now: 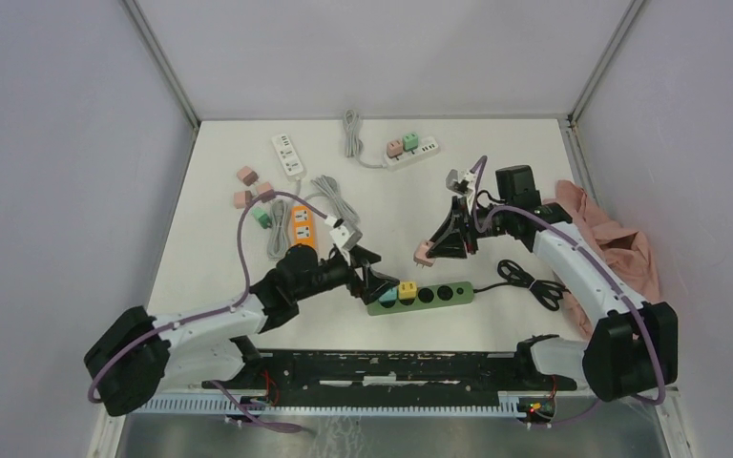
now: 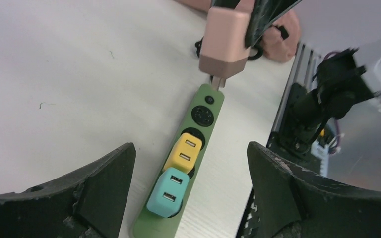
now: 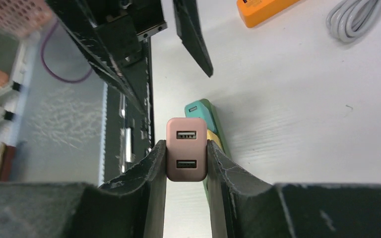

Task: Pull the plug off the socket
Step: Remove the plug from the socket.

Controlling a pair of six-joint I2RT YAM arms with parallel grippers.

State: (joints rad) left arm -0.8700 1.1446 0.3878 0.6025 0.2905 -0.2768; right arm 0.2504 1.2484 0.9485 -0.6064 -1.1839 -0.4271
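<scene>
White tabletop [image 1: 534, 172], pale grey enclosure walls [image 1: 372, 57], aluminium corner posts [image 1: 157, 57] at back, even diffuse light.

power strips: 4 – long green plastic power strip [image 1: 439, 294], orange plastic strip [image 1: 303, 227], two white plastic strips [image 1: 287, 156] [image 1: 418, 153]
cube plug adapters: 9 – yellow and teal pair [image 1: 407, 289] in green strip, pink plastic cube adapter [image 1: 424, 253] just above it, six beyond it
pink cloth [image 1: 620, 243]: 1

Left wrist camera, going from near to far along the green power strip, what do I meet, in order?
teal plug → yellow plug → two empty round sockets → small button → pink plug
</scene>
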